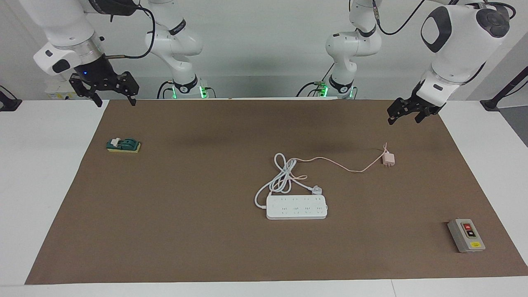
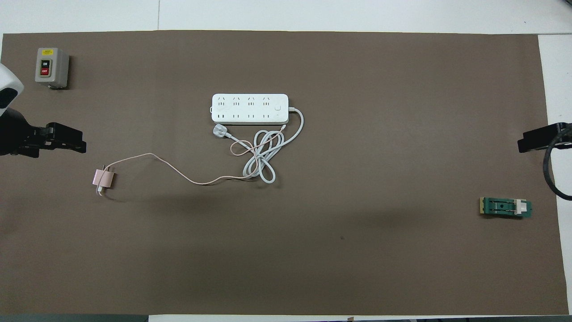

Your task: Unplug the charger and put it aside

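The pale pink charger (image 1: 388,159) (image 2: 103,178) lies on the brown mat (image 1: 185,231), out of the power strip, toward the left arm's end of the table. Its thin pink cable (image 1: 330,161) (image 2: 178,172) runs to the coiled white cord (image 1: 282,173) (image 2: 263,156). The white power strip (image 1: 297,207) (image 2: 249,108) lies mid-table, farther from the robots than the charger, with the cord's white plug (image 1: 317,189) beside it. My left gripper (image 1: 404,119) (image 2: 76,141) hangs open and empty over the mat near the charger. My right gripper (image 1: 116,103) (image 2: 532,141) waits open at the right arm's end.
A grey switch box with red and black buttons (image 1: 466,235) (image 2: 51,67) stands at the left arm's end, farther from the robots than the power strip. A green knife switch on a yellow base (image 1: 123,145) (image 2: 506,207) lies at the right arm's end.
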Tool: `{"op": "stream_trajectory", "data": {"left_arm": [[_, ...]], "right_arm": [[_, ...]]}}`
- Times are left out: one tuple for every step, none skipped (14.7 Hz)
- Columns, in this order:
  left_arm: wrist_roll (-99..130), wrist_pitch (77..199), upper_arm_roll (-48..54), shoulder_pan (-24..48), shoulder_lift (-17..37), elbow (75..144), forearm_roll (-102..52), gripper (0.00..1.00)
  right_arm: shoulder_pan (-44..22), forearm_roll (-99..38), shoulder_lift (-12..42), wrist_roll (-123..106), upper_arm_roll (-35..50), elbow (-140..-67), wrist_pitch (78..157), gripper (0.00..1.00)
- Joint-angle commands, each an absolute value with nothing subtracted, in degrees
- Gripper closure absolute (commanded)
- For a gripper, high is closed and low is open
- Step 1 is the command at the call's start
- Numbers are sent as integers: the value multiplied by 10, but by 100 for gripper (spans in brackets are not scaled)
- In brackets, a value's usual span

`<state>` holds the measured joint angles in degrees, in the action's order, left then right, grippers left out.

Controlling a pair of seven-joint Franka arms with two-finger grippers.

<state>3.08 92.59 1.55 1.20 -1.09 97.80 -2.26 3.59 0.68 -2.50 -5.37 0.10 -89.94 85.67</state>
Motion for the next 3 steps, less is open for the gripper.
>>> {"op": "stream_trajectory", "data": {"left_arm": [[24,929,5,21,-26,992,-32,0],[24,929,5,21,-26,992,-32,0],[24,928,6,21,-26,992,-32,0]], "right_arm": [[46,11,-38,-44,8,-915,867,0],[44,11,-38,-44,9,-915,867,0],[43,11,-38,-44,9,-915,867,0]]}}
